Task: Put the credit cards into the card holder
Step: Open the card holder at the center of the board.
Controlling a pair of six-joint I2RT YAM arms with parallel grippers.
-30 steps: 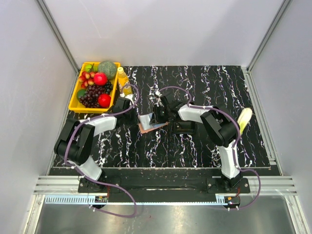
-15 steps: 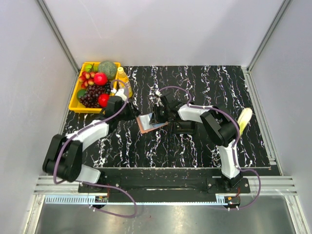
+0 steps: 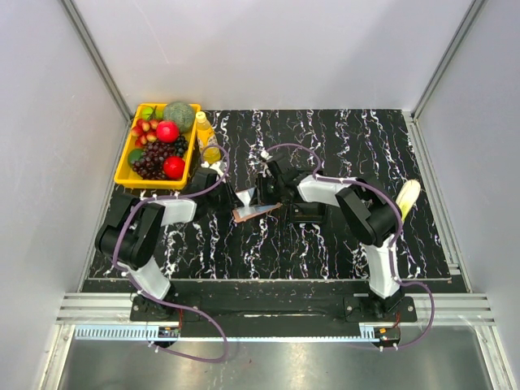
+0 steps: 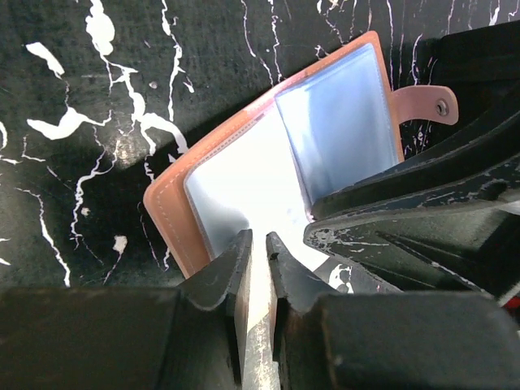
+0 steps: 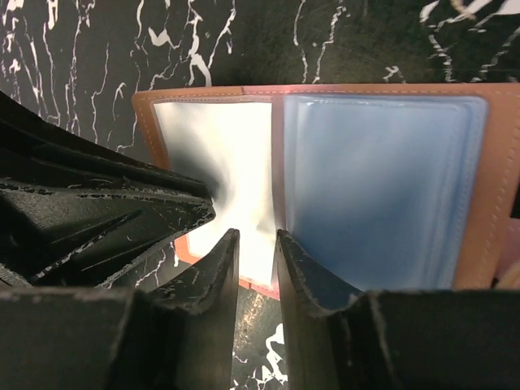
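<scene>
My two arms reach forward and fold inward, wrists nearly meeting, elbows bent. My left gripper [image 4: 257, 240] points right and low, its jaws drawn to a slit around a thin pale sheet [image 4: 257, 341]. My right gripper [image 5: 257, 236] faces it, jaws almost together; whether they grip is unclear.

Open card holder [image 5: 497, 195] beneath claw [image 5: 256, 237]

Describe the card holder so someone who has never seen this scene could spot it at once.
On the black, white-veined tabletop, look at the middle, where the left gripper and right gripper meet. Between them is the card holder: a small tan leather-look wallet spread open, showing clear bluish sleeves and a snap tab. Nothing else there is brown; the yellow fruit tray sits far left.
</scene>
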